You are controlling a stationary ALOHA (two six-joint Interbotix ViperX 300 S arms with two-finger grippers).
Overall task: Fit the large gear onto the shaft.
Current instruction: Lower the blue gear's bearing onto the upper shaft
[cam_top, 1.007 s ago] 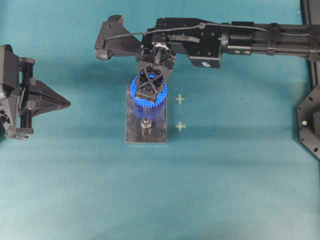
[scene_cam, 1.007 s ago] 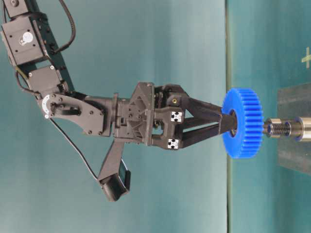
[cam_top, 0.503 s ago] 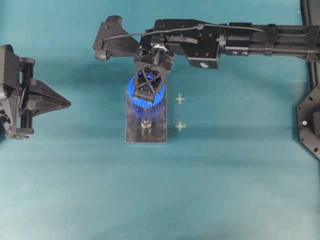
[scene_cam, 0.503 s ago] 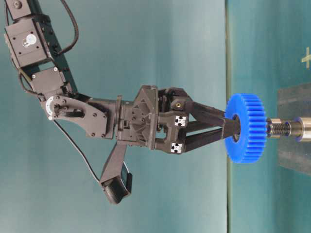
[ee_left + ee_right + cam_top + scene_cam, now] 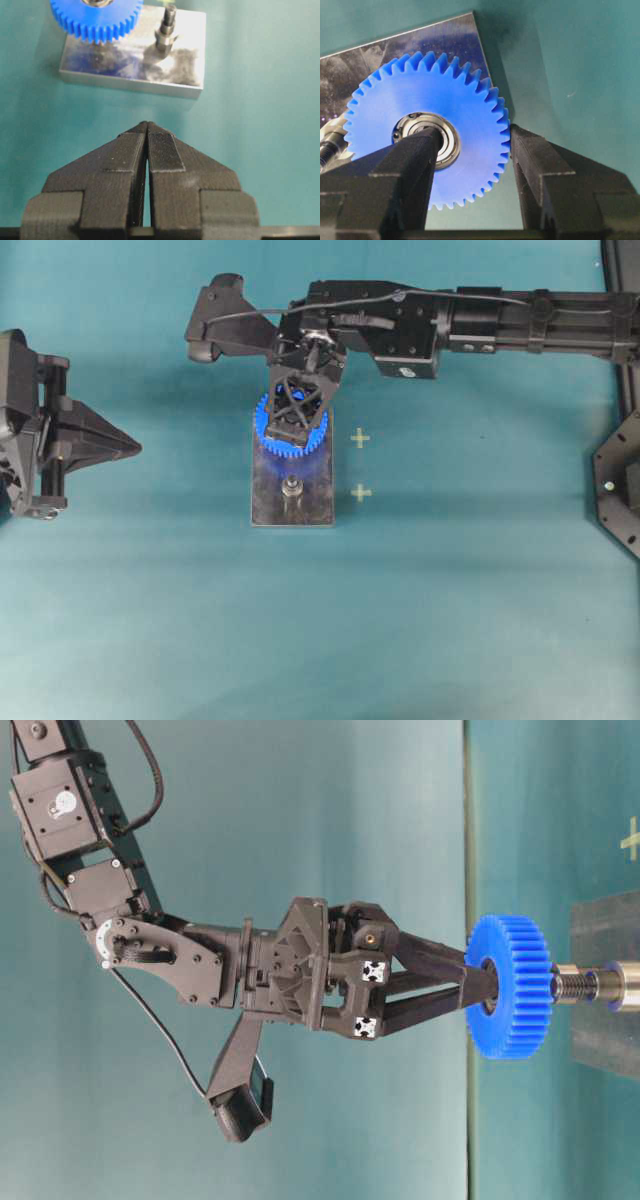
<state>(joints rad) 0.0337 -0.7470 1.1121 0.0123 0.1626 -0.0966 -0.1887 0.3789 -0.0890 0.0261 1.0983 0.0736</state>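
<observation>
the right gripper point(image 5: 470, 145) clasps the large gear point(image 5: 427, 132), one finger in its hub, one on the teeth, poised over the shaft point(image 5: 580, 986). light, rigid plastic, probably slick; left gripper point(image 5: 146, 145) pinched closed.

Under me lies a teal table surface point(image 5: 450, 620), matte and evenly lit, with two pale cross marks point(image 5: 360, 439) printed on it; soft shadows fall across it.

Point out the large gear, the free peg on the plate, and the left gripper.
large gear point(image 5: 445, 100): right wrist view, blue face above the hub.
free peg point(image 5: 166, 30): left wrist view, on its collar.
left gripper point(image 5: 147, 131): left wrist view, where the closed fingertips meet.
</observation>
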